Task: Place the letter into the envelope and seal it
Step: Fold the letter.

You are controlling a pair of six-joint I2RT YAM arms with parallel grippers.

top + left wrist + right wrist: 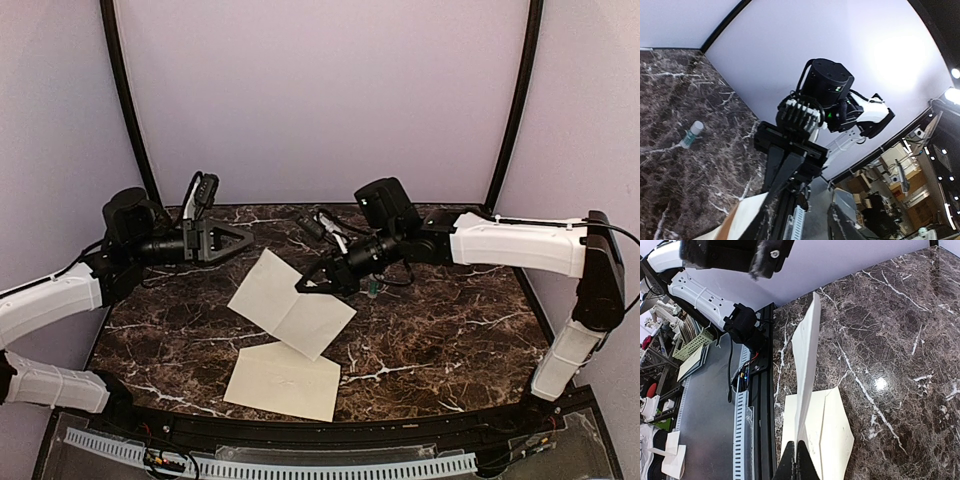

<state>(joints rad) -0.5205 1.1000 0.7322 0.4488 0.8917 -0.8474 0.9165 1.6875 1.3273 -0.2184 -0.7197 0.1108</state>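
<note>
On the dark marble table [450, 330], the cream envelope [285, 385] lay flat near the front edge with nothing pinning it. The likeliest failure was therefore that a sheet pushed at its mouth would slide it toward that edge instead of going in. The letter [275, 297] hung above and just behind it, tilted and bent along a fold. It was gripped at one edge only by the right pincer [303, 287], whose jaws were closed tight on the paper. Held so thinly, the sheet could sag, swing or buckle against the envelope, and a crumpled corner would jam the opening. Which side of the envelope stood open could not be made out, so a misjudged approach was possible. The left pincer [240, 241] hovered apart to the left, holding nothing; it stood partly open. A small bottle [372, 290] beside the right pincer might be knocked over by a sweep of that arm.
</note>
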